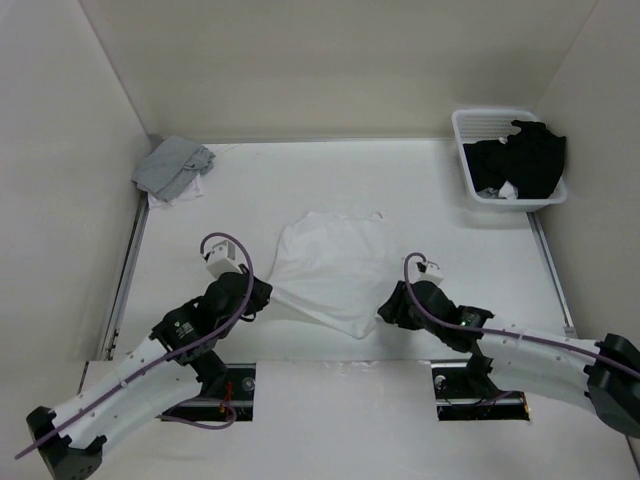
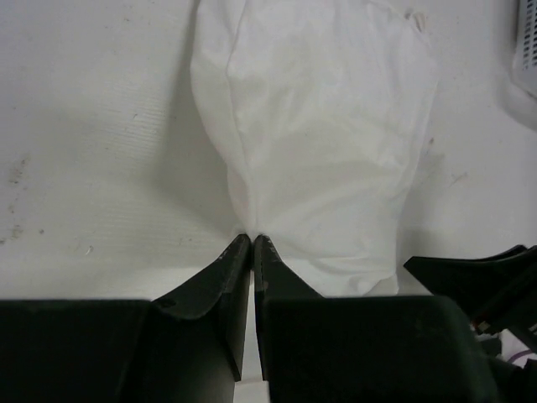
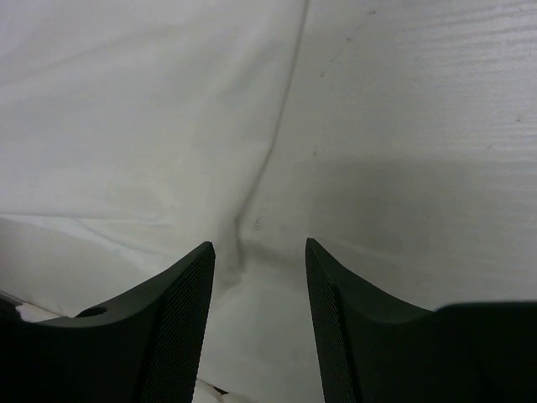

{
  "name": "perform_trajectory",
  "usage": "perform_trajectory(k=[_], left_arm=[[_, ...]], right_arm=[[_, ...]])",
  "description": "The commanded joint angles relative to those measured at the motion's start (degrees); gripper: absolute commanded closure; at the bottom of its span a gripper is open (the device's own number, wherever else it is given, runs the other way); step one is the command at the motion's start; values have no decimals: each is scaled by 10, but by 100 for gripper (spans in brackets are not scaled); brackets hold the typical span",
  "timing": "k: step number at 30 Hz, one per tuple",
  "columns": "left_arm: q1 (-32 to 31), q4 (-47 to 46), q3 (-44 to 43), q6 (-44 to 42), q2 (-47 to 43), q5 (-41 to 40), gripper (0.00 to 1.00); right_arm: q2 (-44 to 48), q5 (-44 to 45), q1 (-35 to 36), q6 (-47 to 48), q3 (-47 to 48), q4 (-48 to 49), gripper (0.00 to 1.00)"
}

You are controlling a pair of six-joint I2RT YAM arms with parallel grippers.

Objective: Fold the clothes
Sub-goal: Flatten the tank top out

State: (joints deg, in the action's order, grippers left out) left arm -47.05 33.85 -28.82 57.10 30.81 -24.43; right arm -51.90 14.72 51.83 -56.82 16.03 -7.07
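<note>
Room all round: the clothes (image 1: pixel 330 270) lie rumpled at the middle of the tabletop (image 1: pixel 450 215), well apart from the far-right basket (image 1: pixel 463 150). Wrist view shows the left end effector (image 2: pixel 252 241) clamped on their near left corner; the right end effector (image 3: pixel 258 248) stands open over the near right edge, its camera catching a crease the overhead misses

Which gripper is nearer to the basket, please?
Right. The right gripper, open, sits at the near right corner of the white garment, short and left of the basket; the left gripper pinches its left corner, farther away.
</note>
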Motion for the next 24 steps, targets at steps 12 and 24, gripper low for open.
perform_trajectory(k=[12, 24], left_arm=[[162, -149, 32, -37, 34, 138, 95], [218, -152, -70, -134, 27, 149, 96]], right_arm=[[-254, -46, -78, 35, 100, 214, 83], [75, 48, 41, 65, 175, -55, 99]])
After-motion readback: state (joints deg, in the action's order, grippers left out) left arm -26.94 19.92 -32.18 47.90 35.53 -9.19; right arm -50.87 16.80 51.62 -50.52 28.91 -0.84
